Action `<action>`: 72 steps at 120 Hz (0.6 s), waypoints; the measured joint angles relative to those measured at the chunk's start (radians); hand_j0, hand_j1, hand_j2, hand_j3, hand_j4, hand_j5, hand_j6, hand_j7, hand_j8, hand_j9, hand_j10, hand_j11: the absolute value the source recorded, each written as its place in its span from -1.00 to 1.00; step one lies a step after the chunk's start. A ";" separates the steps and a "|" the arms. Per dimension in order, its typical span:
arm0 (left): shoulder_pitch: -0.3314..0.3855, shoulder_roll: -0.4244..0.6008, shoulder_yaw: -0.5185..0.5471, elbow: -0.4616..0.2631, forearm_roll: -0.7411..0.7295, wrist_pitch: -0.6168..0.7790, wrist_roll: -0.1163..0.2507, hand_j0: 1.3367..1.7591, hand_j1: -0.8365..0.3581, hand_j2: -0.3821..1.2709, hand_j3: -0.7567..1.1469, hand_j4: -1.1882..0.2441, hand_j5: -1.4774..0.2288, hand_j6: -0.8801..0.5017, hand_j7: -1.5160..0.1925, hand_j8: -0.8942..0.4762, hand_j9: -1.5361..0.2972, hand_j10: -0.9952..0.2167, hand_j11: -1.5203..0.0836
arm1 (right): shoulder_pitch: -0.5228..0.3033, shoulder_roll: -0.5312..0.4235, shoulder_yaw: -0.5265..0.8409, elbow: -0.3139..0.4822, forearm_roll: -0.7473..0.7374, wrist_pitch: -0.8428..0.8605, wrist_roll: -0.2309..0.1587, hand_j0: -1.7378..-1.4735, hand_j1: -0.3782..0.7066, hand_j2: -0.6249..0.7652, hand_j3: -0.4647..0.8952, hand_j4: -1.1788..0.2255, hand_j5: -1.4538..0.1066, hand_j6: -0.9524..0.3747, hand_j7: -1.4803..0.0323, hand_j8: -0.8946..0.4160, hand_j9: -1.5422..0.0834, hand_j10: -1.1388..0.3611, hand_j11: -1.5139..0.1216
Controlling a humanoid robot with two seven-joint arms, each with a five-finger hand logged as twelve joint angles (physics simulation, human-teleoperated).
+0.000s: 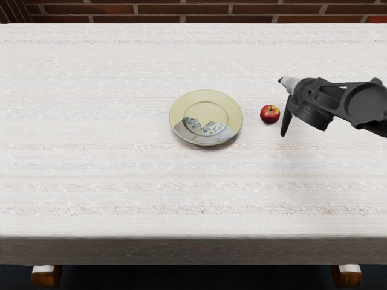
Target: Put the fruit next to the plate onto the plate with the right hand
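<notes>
Your right hand [303,101] hangs to the right of the plate [206,94], fingers spread and gripping nothing, with one finger pointing down just beside the apple [270,113] but apparently not touching it. The apple sits on the table [121,193] close off the plate's right rim, between plate and hand, so you are at the reach step with the grasp not yet made. Next, I judge, you need to bring the open fingers around the apple toward the plate side, close gently so it doesn't roll, then lift it over the rim.
</notes>
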 joint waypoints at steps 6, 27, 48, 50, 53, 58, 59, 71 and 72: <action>0.000 0.000 0.000 0.000 0.000 0.000 0.000 0.52 0.50 -0.48 -0.21 0.32 0.36 -0.08 0.41 -0.05 0.33 0.24 0.51 | -0.011 0.026 0.000 -0.043 -0.002 0.000 0.000 -0.40 -0.79 -0.12 -0.32 0.58 0.75 0.33 0.84 0.26 0.79 0.42 0.74; 0.000 0.000 0.000 0.000 0.000 0.000 0.000 0.52 0.50 -0.48 -0.21 0.32 0.36 -0.08 0.41 -0.05 0.33 0.24 0.51 | -0.039 0.077 0.000 -0.146 -0.006 0.001 0.011 -0.40 -0.60 -0.14 -0.32 0.45 0.60 0.19 0.69 0.12 0.64 0.30 0.60; 0.000 0.000 0.000 0.000 0.000 0.000 0.000 0.52 0.50 -0.48 -0.21 0.32 0.36 -0.08 0.41 -0.05 0.33 0.24 0.51 | -0.060 0.121 0.001 -0.209 -0.005 0.000 0.038 -0.40 -0.35 -0.18 -0.32 0.29 0.41 0.02 0.49 -0.05 0.46 0.15 0.42; 0.000 0.000 0.000 0.000 0.000 0.000 0.000 0.52 0.50 -0.48 -0.21 0.32 0.36 -0.08 0.41 -0.05 0.33 0.24 0.51 | -0.064 0.130 0.001 -0.221 -0.005 0.000 0.039 -0.40 -0.34 -0.18 -0.32 0.28 0.40 0.01 0.48 -0.06 0.45 0.15 0.41; 0.000 0.000 0.000 0.000 0.000 0.000 0.000 0.52 0.50 -0.48 -0.21 0.32 0.36 -0.08 0.41 -0.05 0.33 0.24 0.51 | -0.069 0.145 0.000 -0.239 -0.005 0.000 0.041 -0.40 -0.32 -0.18 -0.32 0.27 0.39 0.00 0.47 -0.07 0.44 0.14 0.40; 0.000 0.000 0.000 0.000 0.000 0.000 0.000 0.52 0.50 -0.48 -0.21 0.32 0.36 -0.08 0.41 -0.05 0.33 0.24 0.51 | -0.076 0.164 0.000 -0.262 -0.005 0.000 0.044 -0.40 -0.30 -0.18 -0.32 0.26 0.37 -0.01 0.45 -0.09 0.43 0.12 0.38; 0.000 0.000 0.000 0.000 0.000 0.000 0.000 0.52 0.50 -0.48 -0.21 0.32 0.36 -0.08 0.41 -0.05 0.33 0.24 0.51 | -0.078 0.168 0.000 -0.267 -0.005 0.000 0.044 -0.40 -0.29 -0.18 -0.32 0.25 0.37 -0.02 0.45 -0.09 0.42 0.12 0.38; 0.000 0.000 0.000 0.000 0.000 0.000 0.000 0.52 0.50 -0.48 -0.20 0.32 0.36 -0.08 0.41 -0.05 0.33 0.24 0.51 | -0.091 0.202 0.000 -0.303 -0.006 0.001 0.047 -0.40 -0.26 -0.19 -0.32 0.23 0.34 -0.04 0.42 -0.12 0.40 0.10 0.35; 0.000 0.000 0.000 0.000 0.000 0.000 0.000 0.52 0.50 -0.48 -0.20 0.32 0.36 -0.08 0.41 -0.05 0.33 0.24 0.51 | -0.092 0.204 0.000 -0.306 -0.006 0.001 0.047 -0.40 -0.25 -0.19 -0.32 0.23 0.34 -0.04 0.42 -0.12 0.39 0.10 0.35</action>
